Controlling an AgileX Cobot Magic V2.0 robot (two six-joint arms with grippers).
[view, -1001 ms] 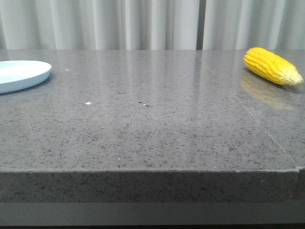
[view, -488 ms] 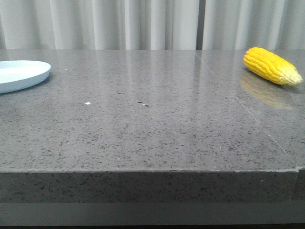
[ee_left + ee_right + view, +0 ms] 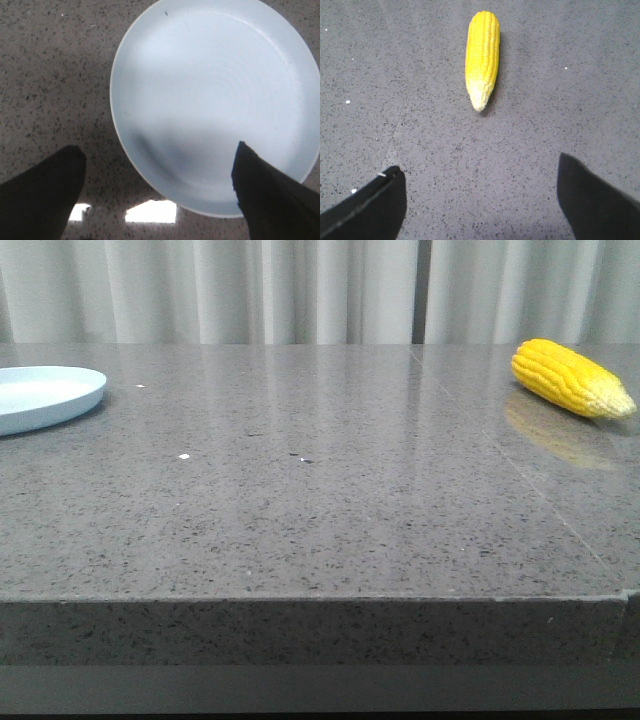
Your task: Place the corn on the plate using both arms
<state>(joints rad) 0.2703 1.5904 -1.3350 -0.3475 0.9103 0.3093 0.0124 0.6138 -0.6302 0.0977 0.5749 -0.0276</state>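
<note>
Right pincer spread wide, empty, hovering above the grey speckled stone desk. Bright yellow corn cob lies just ahead, long axis in line with approach, pale tip toward fingers; bare room around. Left pincer wide, over the round pale blue plastic plate, far-left; corn far-right near desk's edge.
</note>
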